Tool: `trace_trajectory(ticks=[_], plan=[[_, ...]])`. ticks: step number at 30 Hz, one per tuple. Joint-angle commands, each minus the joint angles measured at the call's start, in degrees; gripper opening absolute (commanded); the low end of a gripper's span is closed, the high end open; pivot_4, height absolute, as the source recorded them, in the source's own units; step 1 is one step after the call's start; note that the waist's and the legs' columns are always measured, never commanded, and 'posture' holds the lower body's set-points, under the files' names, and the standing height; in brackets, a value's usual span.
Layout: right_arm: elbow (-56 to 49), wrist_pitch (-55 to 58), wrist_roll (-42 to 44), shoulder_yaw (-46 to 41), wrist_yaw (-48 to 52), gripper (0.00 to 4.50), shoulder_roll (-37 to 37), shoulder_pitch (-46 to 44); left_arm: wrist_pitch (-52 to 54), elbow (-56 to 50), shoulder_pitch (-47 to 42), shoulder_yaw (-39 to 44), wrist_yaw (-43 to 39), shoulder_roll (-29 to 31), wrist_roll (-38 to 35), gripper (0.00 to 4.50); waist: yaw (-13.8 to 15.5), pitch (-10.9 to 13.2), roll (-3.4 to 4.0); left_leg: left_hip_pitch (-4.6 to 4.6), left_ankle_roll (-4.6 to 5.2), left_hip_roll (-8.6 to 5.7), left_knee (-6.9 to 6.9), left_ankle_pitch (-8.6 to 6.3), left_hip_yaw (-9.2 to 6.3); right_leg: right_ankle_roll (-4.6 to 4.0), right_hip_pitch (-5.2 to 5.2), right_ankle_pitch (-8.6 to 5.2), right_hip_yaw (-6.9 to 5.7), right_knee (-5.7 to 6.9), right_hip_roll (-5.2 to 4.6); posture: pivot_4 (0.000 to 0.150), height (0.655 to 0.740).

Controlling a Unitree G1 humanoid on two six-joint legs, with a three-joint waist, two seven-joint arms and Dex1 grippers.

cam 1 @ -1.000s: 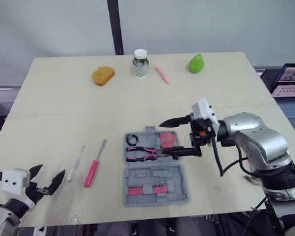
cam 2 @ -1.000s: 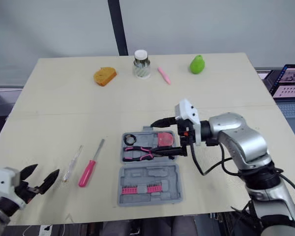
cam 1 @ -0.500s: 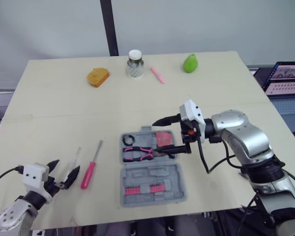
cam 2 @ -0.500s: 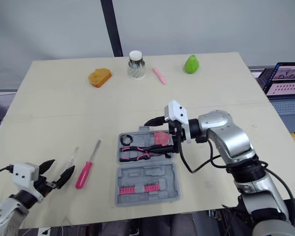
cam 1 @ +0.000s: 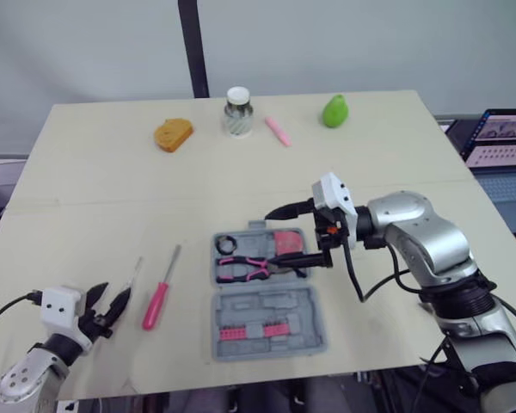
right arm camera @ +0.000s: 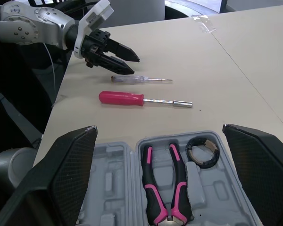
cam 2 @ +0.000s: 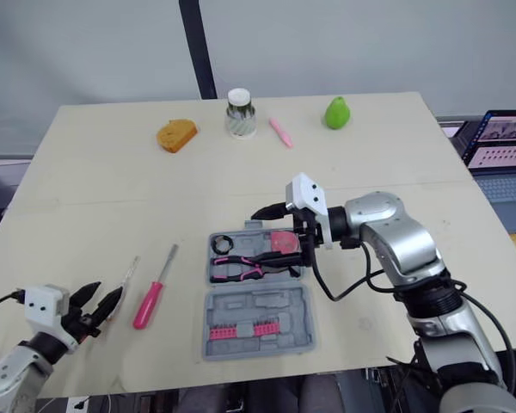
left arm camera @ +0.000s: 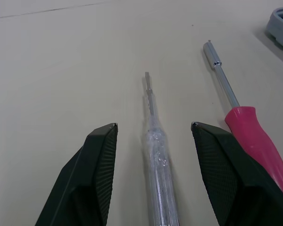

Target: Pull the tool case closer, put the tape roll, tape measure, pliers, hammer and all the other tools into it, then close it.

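In the head views the open tool case [cam 1: 275, 301] lies on the table [cam 1: 95, 189] near its front edge, with the tape roll [cam 1: 232, 242], the pliers [cam 1: 245, 268] and a red-pink tape measure [cam 1: 289, 243] seated in its far half. The right gripper [cam 1: 273, 242] hangs over that half, fingers spread wide with nothing between them, much where it was half a second ago. To the left of the case lie the pink screwdriver [cam 1: 159, 297] and, just beyond it, the clear screwdriver [cam 1: 131, 277], both on the bare table. The left gripper [cam 1: 114, 291] sits at the clear screwdriver's handle end; a second ago it was higher and further from the tool (the camera itself also shifted in that time), and its fingers now look a little less spread than half a second ago. The left wrist view shows the left gripper [left arm camera: 153, 125] with its two fingers apart on either side of the clear screwdriver [left arm camera: 156, 160], not clamped on it, the pink screwdriver [left arm camera: 254, 141] just outside one finger. The right wrist view looks down on the pliers [right arm camera: 162, 183] and tape roll [right arm camera: 202, 151] in the case [right arm camera: 118, 179], with both screwdrivers and the left gripper [right arm camera: 134, 66] beyond.
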Motion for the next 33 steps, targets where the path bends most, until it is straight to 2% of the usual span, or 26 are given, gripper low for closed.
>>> trace_trajectory(ticks=[1, 13, 33], plan=[[-1.6, 0.2, 0.7, -1.2, -0.1, 4.5, 0.3, -1.4, -0.2, -0.2, 0.1, -0.4, 1.2, -0.4, 0.5, 2.7, 0.0, 0.0, 0.0, 0.0, 0.0, 0.0, 0.0, 0.0, 0.0, 0.0, 0.0, 0.0, 0.01, 0.0, 0.0, 0.15, 0.74], [-2.6, 1.1, 1.0, -1.4, -0.2, 4.5, 0.4, -1.5, -2.6, 3.2, -0.9, -3.6, 3.6, -1.8, 3.0, 2.7, 0.0, 0.0, 0.0, 0.0, 0.0, 0.0, 0.0, 0.0, 0.01, 0.0, -0.02, 0.0, 0.01, 0.02, -0.01, 0.15, 0.74], [-3.3, 1.4, 1.1, -1.8, -0.6, 4.5, 0.2, -1.1, -5.9, 9.2, -2.0, -4.2, 3.2, -1.6, 3.1, 2.7, 0.0, 0.0, 0.0, 0.05, -0.06, 0.01, 0.0, 0.07, 0.02, 0.0, -0.02, 0.0, 0.03, 0.09, -0.05, 0.15, 0.74]])
